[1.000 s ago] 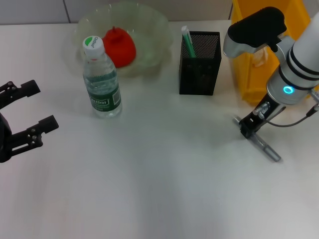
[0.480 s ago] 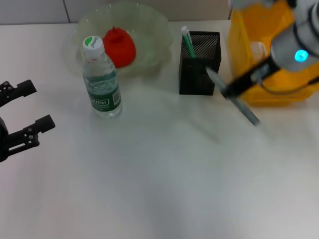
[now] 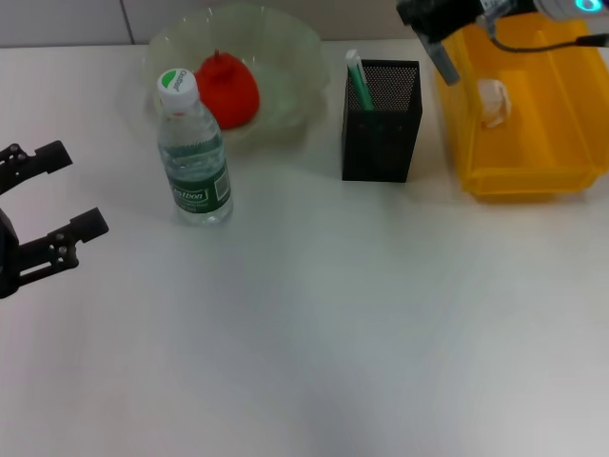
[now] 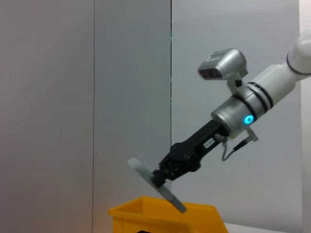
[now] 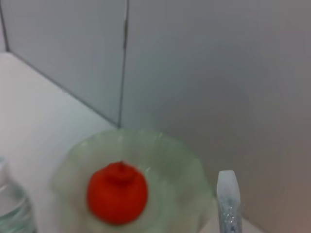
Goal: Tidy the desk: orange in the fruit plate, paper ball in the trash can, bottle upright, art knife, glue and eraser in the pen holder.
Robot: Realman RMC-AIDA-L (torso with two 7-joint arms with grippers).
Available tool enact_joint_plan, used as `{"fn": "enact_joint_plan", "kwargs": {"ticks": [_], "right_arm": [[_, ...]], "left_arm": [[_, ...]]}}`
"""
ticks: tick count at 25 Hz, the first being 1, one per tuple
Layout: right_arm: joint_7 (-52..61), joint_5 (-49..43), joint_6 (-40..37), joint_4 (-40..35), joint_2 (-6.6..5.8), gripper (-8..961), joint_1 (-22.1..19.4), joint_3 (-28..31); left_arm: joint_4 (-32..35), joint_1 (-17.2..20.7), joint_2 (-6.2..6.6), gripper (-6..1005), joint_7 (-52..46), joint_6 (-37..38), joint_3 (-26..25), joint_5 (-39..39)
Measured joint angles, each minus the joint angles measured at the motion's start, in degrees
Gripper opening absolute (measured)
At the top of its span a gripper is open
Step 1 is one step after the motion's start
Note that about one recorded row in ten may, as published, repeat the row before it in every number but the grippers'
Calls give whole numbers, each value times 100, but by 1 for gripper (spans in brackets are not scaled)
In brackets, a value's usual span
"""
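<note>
Clamped jaws on the right gripper (image 3: 433,21) hold the art knife (image 3: 443,63), a slim grey tool hanging tilted in the air near the table's far edge, just above the gap between the pen holder (image 3: 382,133) and the trash can (image 3: 521,105). In the left wrist view the same right gripper (image 4: 163,175) grips the art knife (image 4: 156,184) at mid-length, both ends projecting past the jaws, above the yellow trash can (image 4: 165,219). The left gripper (image 3: 46,221) is held well above the table's left edge with its jaws spread wide and nothing between them. On the table (image 3: 314,333), the black mesh pen holder stands upright toward the far edge, with a green item (image 3: 359,82) leaning inside it. The trash can sits at the far right corner and contains a paper ball (image 3: 492,101). The bottle (image 3: 193,152) stands upright with its green cap on, left of the pen holder and just in front of the fruit plate (image 3: 285,71). The orange (image 3: 227,90) lies inside the fruit plate at the far edge. The right wrist view shows the orange (image 5: 117,192) in the fruit plate (image 5: 180,174), with the knife tip at the frame edge.
</note>
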Motion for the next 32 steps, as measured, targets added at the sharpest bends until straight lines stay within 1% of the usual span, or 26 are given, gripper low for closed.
{"fn": "enact_joint_plan", "kwargs": {"ticks": [1, 2, 3, 6, 7, 8, 12, 14, 19, 21, 26, 27, 28, 31, 32], "right_arm": [[0, 0, 0, 0, 0, 138, 0, 0], [-102, 8, 399, 292, -1, 138, 31, -86], [-102, 8, 399, 292, -1, 138, 31, -86], [-151, 14, 972, 732, -1, 136, 42, -332], [-156, 16, 1314, 972, 1, 136, 45, -551], [-156, 16, 1314, 972, 1, 135, 45, -551], [-151, 41, 1849, 1291, 14, 133, 73, -936], [-145, 70, 1906, 1326, 17, 131, 80, -977], [-149, 301, 2117, 1571, 13, 161, 108, -1041], [-143, 309, 2184, 1649, 16, 173, 71, -1077], [-116, 407, 2307, 1632, 24, 203, -162, -1089], [-129, 503, 2322, 1489, 11, 209, -314, -1092], [-129, 503, 2322, 1489, 11, 215, -314, -1092], [-151, 525, 2329, 1157, 2, 233, -584, -1102], [-185, 527, 2339, 934, -2, 239, -767, -1111]], "left_arm": [[0, 0, 0, 812, 0, 0, 0, 0], [6, -3, -7, 812, 0, -4, -8, -1], [9, -3, -11, 812, 0, -8, -18, -1], [24, -3, -3, 812, 0, -47, -73, -1], [13, -11, 13, 812, 0, -75, -96, -1], [13, -11, 13, 812, 0, -75, -96, -1], [6, -40, 5, 812, 0, -100, -131, 3], [6, -46, 2, 812, 0, -102, -131, 9], [1, -56, -2, 813, 0, -109, -133, 25], [-1, -37, 17, 813, 0, -109, -135, 23], [8, 1, 40, 813, 0, -94, -152, 0], [6, 4, 41, 813, -17, -86, -156, -2], [6, 4, 41, 813, -17, -86, -156, -2], [-2, 15, 43, 813, -81, -81, -156, 1], [-5, 27, 43, 813, -101, -80, -157, 2]]}}
